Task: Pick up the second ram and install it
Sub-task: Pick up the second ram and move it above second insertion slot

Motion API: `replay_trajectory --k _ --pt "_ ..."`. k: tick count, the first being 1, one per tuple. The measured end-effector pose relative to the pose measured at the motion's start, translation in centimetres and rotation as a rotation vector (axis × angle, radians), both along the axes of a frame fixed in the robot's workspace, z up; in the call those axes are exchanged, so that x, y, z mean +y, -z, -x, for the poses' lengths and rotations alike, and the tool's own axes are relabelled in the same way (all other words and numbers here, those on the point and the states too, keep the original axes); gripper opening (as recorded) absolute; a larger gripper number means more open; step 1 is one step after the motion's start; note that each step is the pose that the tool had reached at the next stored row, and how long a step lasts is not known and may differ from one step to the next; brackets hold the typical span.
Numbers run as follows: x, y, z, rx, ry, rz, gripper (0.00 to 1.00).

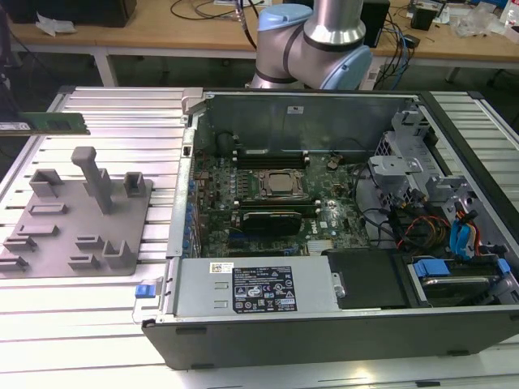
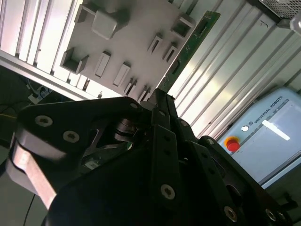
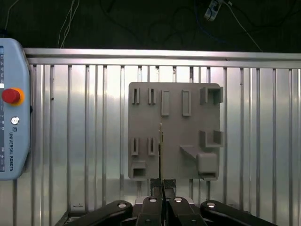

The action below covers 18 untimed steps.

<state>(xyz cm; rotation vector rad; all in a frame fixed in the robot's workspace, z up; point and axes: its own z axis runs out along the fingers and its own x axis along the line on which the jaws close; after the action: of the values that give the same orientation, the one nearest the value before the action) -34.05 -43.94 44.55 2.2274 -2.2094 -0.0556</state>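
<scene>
- While hanging over the grey tray [image 3: 141,101], clamps the second ram [image 3: 161,150] edge-on between the gripper [image 3: 162,181] fingers [image 3: 155,184]. Clenched tight on the board in the first wrist view, no gap on either side.
- Shows the same grasp in the second wrist view: gripper [image 2: 159,98] pinching the second ram near its middle, with one end of the green stick reaching out past a corner of the grey tray [image 2: 131,47] and over the ribbed worktop [image 2: 225,70].
- Looks lifted clear of the tray's pegs and blocks in both wrist views.
- From the exterior view: holds the second ram [image 1: 53,123] level in the air, beyond the far edge of the grey tray [image 1: 134,219], running off the exterior view's left.
- Keeps it well apart from the open computer case [image 1: 324,340], which stands to the exterior view's right of the tray on the worktop [image 1: 81,324].
- Not seated in the board: motherboard [image 1: 268,215] and CPU socket [image 1: 280,185] lie inside the case, nowhere near the stick.
- Also in view: a teach pendant [image 3: 14,136] with a red button [image 3: 10,95] lying on the worktop beside the tray.
</scene>
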Motion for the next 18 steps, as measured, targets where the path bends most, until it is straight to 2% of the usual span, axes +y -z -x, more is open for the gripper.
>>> replay_trajectory --k 3,8,18 --pt "0.00 0.00 -1.4 0.0001 0.000 0.0001 0.10" --pt "0.00 0.00 -2.9 0.0002 0.000 0.0000 0.10" --pt "0.00 0.02 -8.5 0.0003 0.000 0.0000 0.10"
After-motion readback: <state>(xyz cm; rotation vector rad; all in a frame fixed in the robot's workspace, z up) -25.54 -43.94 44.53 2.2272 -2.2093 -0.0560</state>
